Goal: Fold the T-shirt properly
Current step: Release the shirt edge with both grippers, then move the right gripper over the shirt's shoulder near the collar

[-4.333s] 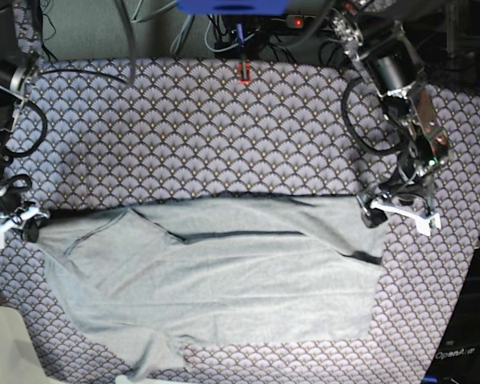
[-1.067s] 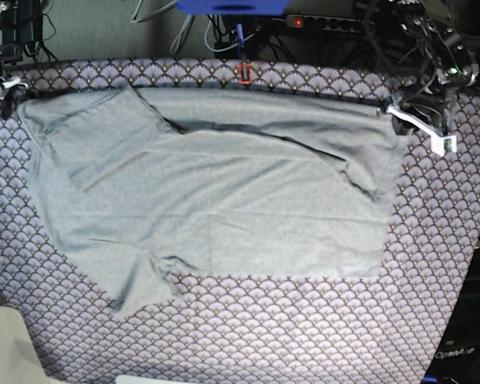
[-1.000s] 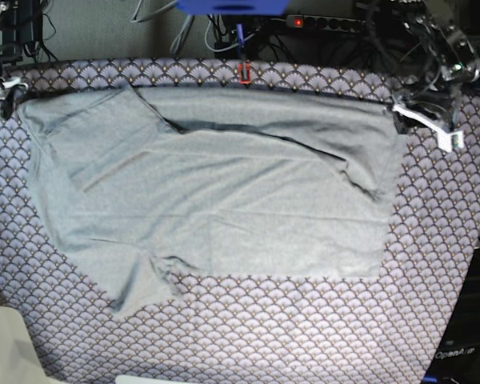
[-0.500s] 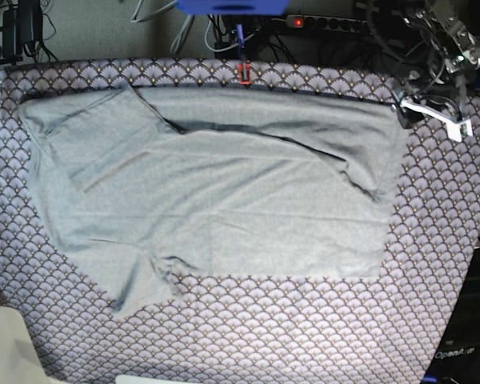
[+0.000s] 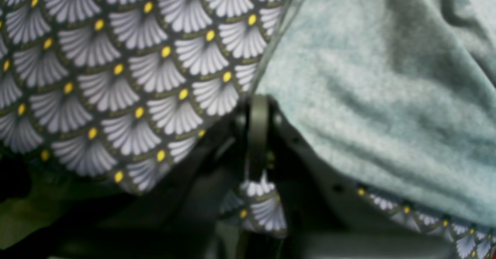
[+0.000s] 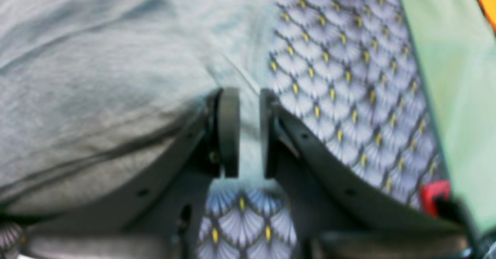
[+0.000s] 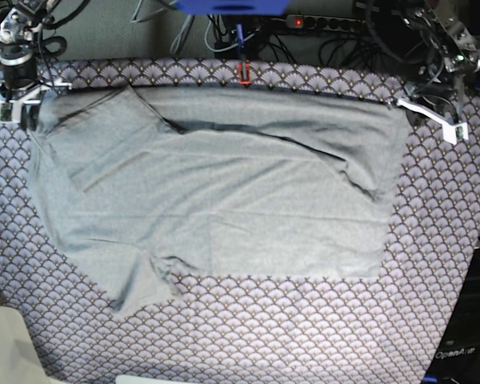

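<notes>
The T-shirt point(image 7: 216, 184) lies spread on the patterned surface point(image 7: 304, 320). The left pincer point(image 5: 257, 107) is closed at its far right corner; the right pincer point(image 6: 244, 131) is slightly open over its far left edge.

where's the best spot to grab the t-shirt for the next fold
Probably the T-shirt by its two far corners, coming in from the table's outer sides. It lies flat and spread, and only those thin edges overhang bare cloth enough for jaws to slip under.

Bare table cloth point(image 7: 320, 336) below the T-shirt point(image 7: 224, 200) seems unobstructed.
</notes>
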`<state>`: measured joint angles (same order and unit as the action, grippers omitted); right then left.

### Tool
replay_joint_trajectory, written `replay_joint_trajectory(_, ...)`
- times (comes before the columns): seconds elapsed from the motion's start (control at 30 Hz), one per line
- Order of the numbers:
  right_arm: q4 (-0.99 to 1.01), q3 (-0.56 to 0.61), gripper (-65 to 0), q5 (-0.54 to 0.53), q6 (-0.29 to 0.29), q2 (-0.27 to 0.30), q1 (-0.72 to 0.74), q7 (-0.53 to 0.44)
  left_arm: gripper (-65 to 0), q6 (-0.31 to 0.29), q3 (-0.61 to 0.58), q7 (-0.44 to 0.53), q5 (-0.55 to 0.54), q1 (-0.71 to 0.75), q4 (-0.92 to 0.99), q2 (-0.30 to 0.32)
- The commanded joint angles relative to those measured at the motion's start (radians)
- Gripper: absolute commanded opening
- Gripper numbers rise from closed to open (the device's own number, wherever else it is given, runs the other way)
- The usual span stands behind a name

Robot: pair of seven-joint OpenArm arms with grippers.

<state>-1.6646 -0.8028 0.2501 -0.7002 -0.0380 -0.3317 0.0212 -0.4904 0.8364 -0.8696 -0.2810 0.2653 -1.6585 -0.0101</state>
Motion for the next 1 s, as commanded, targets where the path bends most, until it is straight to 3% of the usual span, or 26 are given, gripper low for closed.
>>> replay_joint_trajectory(0.0, -0.027, 0.015, -57.2, 0.013, 0.002, -0.009, -0.004, -0.053, -65.0, -0.001, 0.002, 0.016, -0.011, -0.005, -0.019, 0.012)
replay_joint_trajectory(0.23, -0.068, 0.075, -57.3, 0.197, 0.002, -0.119, -0.016, -0.237, -65.0, -0.001, 0.002, 0.016, -0.011, -0.004, -0.021, 0.017)
replay_joint_trajectory(0.4, -0.070, 0.132, -57.3, 0.248, 0.002, -0.119, -0.053, -0.350, -65.0, -0.001, 0.002, 0.011, -0.011, -0.001, -0.021, 0.017)
replay_joint_trajectory(0.8, -0.081, 0.380, -56.4, 0.252, 0.002, -0.119, -0.157, -0.369, -65.0, -0.001, 0.002, 0.008, -0.011, -0.001, -0.021, 0.017)
replay_joint_trajectory(0.97, -0.085, 0.431, -47.4, 0.328, 0.002, -0.119, -0.149, -0.366, -65.0, -0.001, 0.002, 0.008, -0.011, -0.001, -0.021, 0.017)
